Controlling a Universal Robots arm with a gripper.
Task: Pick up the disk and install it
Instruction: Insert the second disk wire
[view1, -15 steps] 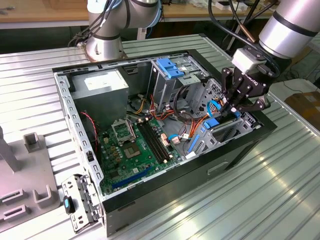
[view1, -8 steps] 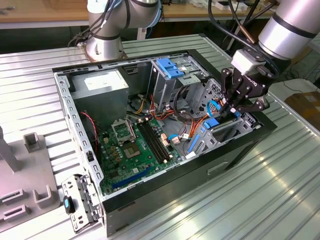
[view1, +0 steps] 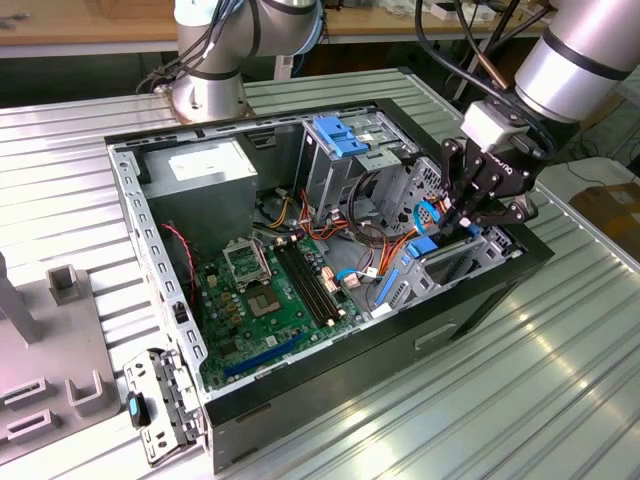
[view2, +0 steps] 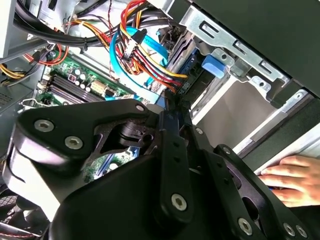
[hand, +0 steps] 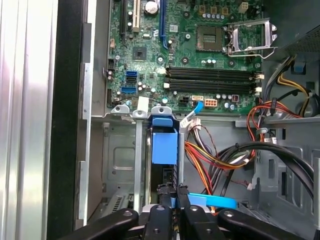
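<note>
The disk (hand: 164, 144) stands on edge in the drive bay at the case's corner on the exterior view's right. Its blue carrier (view1: 423, 244) shows between the grey bay rails. My gripper (view1: 456, 224) hangs right over that bay, reaching down into it. In both wrist views the black fingers (hand: 161, 196) are pressed together on a blue edge of the carrier, so the gripper (hand: 172, 194) is shut on the disk. The disk's grey metal body is mostly hidden by the bay walls and the gripper (view2: 172, 104).
The open computer case (view1: 300, 375) lies on a ribbed metal table. Inside are a green motherboard (view1: 265, 295), a power supply (view1: 205, 165), a light-blue bracket (view1: 335, 135) and orange, red and blue cables (view2: 142, 55) beside the bay. A hand (view2: 292, 177) rests by the case.
</note>
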